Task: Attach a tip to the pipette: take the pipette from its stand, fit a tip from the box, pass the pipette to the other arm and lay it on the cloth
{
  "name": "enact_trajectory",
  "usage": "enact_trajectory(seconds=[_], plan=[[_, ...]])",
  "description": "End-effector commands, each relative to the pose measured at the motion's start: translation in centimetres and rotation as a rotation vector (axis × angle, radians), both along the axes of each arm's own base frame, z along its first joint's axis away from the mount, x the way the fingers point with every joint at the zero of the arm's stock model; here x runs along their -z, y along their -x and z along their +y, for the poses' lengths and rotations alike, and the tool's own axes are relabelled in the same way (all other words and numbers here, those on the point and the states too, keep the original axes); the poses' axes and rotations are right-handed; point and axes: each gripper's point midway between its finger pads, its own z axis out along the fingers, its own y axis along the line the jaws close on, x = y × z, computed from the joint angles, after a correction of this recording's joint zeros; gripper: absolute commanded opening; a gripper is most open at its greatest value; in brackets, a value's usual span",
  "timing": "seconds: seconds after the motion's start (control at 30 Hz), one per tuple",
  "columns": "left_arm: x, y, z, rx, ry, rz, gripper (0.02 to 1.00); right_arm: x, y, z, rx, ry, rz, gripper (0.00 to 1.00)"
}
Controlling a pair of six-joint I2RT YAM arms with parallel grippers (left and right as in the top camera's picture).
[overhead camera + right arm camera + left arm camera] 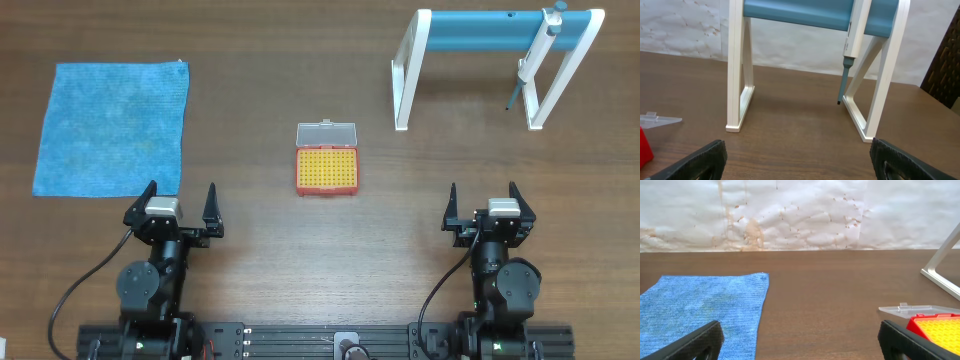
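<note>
No legible text, label, number or sign on cloth [110, 130], tip box [327, 168], stand [470, 32], pipette [534, 55].

lt: bright, even | shadows: soft, under stand [735, 75] | sheen: faint, table [260, 250]

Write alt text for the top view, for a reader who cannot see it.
Left gripper and right gripper sit open at the bottom. A pipette hangs on its stand upper right, tip box centre, blue cloth upper left.
</note>
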Motion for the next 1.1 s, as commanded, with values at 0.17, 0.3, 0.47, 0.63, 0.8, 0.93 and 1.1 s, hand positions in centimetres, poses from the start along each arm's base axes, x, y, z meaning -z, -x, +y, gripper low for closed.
enact_trajectory(seconds=[0.17,0.3,0.47,0.63,0.8,0.93,1.1], plan=[[0.1,0.0,0.2,-0.016,0.007,0.002,0.996,0.0,0.0,0.2,-0.012,0.010,-0.003,0.939],[0.1,0.0,0.2,-0.016,0.007,0.002,0.996,0.0,0.0,0.2,-0.012,0.010,-0.003,0.939],[0.1,0.0,0.2,-0.016,0.007,0.002,0.998,0.2,0.0,0.2,-0.012,0.009,0.007,0.939],[0.1,0.0,0.2,-0.016,0.007,0.002,0.996,-0.1,-1.0,0.1,-0.011,-0.013,0.061,0.939],[0.1,0.0,0.2,-0.016,0.007,0.002,0.996,-0.9,-3.1,0.2,-0.024,-0.025,0.196,0.939],[0.1,0.0,0.2,-0.016,0.007,0.002,0.996,-3.8,-5.7,1.0,-0.075,-0.037,0.283,0.939],[0.1,0.0,0.2,-0.016,0.007,0.002,0.996,-7.7,-7.5,-0.1,-0.157,-0.013,0.313,0.939]])
